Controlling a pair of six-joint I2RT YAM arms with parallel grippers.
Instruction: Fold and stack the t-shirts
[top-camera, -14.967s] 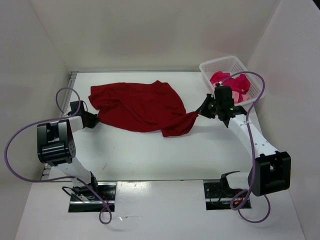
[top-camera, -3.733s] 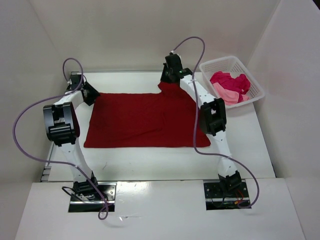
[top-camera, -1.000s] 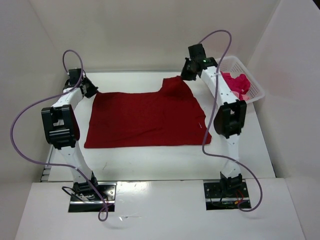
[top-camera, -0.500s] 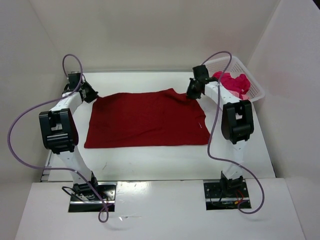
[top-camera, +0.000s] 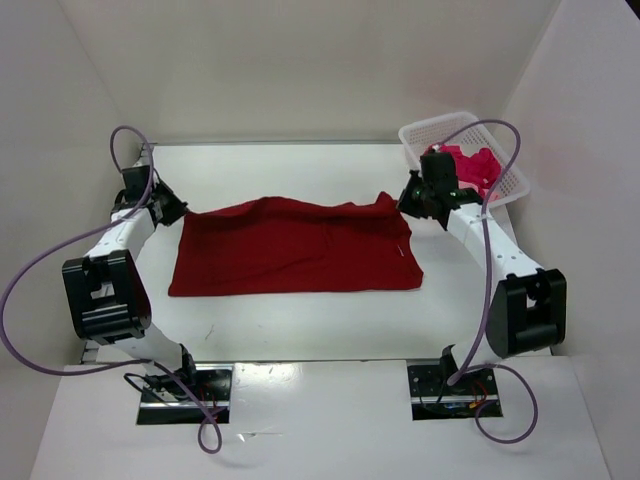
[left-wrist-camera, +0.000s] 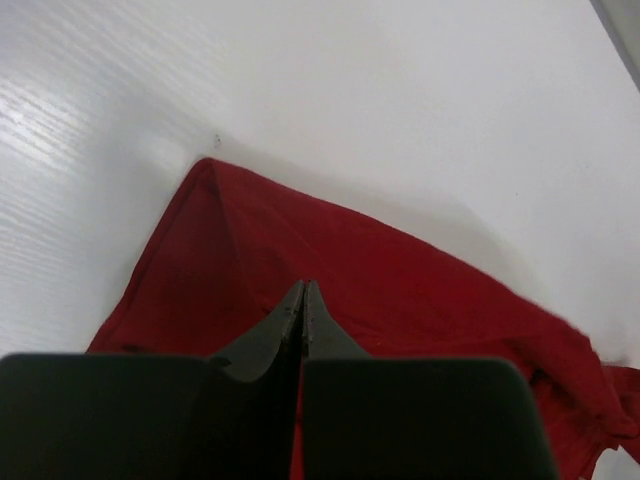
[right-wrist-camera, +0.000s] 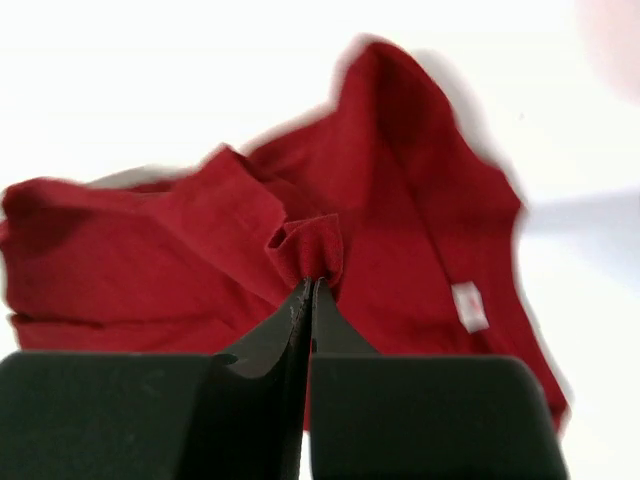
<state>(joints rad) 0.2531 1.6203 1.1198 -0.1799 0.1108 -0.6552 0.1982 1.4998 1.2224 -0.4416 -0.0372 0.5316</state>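
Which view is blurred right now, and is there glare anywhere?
Right wrist: the dark red t-shirt is smeared by motion blur, and the table behind it is blown out white. Left wrist: sharp, with streaky glare on the table at left. Top external: sharp, evenly lit, soft shadows only.

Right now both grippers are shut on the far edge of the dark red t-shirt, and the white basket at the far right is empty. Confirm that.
Not quite: the basket is not empty. The top external view shows the white lattice basket holding crumpled magenta cloth. The rest stands: the left gripper and the right gripper are each shut on the far edge of the dark red t-shirt.
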